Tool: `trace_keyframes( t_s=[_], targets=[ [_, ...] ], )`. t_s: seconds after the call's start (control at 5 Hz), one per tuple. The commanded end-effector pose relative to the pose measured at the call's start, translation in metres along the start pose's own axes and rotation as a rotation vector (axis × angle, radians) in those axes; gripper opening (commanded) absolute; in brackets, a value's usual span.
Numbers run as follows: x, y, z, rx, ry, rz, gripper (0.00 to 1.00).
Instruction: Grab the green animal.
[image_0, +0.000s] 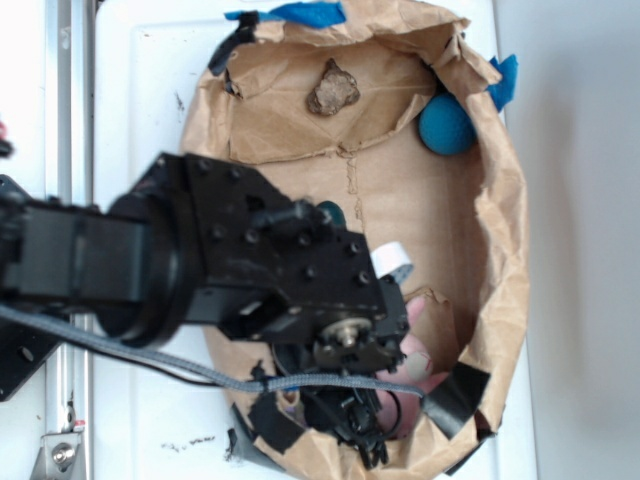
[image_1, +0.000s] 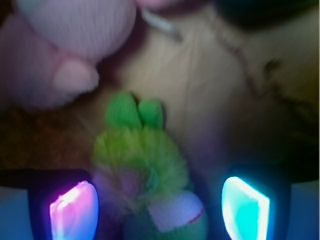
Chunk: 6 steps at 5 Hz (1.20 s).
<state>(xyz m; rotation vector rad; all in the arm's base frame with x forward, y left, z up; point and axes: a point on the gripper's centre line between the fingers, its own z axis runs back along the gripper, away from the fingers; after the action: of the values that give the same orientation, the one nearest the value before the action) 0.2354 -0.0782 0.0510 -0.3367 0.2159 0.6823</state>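
The green animal (image_1: 141, 150) is a small fuzzy yellow-green toy with two brighter green ears. In the wrist view it lies on brown paper between my two fingers. My gripper (image_1: 159, 210) is open, with the pink-lit left pad (image_1: 73, 212) close beside the toy and the cyan-lit right pad (image_1: 245, 207) a gap away. In the exterior view the arm hides the toy. The gripper (image_0: 362, 432) reaches down into the near end of the paper-lined bin.
The pink bunny (image_1: 75, 45) lies just beyond the green toy and also shows in the exterior view (image_0: 415, 352). The brown paper bin (image_0: 505, 240) holds a blue ball (image_0: 446, 125), a brown lump (image_0: 332, 88) and a white tag (image_0: 392, 262).
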Motion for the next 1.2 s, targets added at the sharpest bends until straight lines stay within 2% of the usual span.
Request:
trace_keyframes(
  t_s=[0.0, 0.2, 0.4, 0.6, 0.8, 1.0],
  targets=[
    [0.002, 0.001, -0.022, 0.036, 0.083, 0.001, 1.00],
    [0.011, 0.008, -0.025, 0.056, 0.084, 0.034, 0.00],
    [0.018, 0.008, -0.016, 0.043, 0.068, 0.025, 0.00],
    [0.027, 0.009, 0.004, 0.024, 0.018, -0.001, 0.00],
    [0.038, 0.019, 0.036, -0.009, -0.068, -0.042, 0.00],
    [0.045, 0.034, 0.066, 0.016, -0.246, -0.182, 0.00]
  ],
)
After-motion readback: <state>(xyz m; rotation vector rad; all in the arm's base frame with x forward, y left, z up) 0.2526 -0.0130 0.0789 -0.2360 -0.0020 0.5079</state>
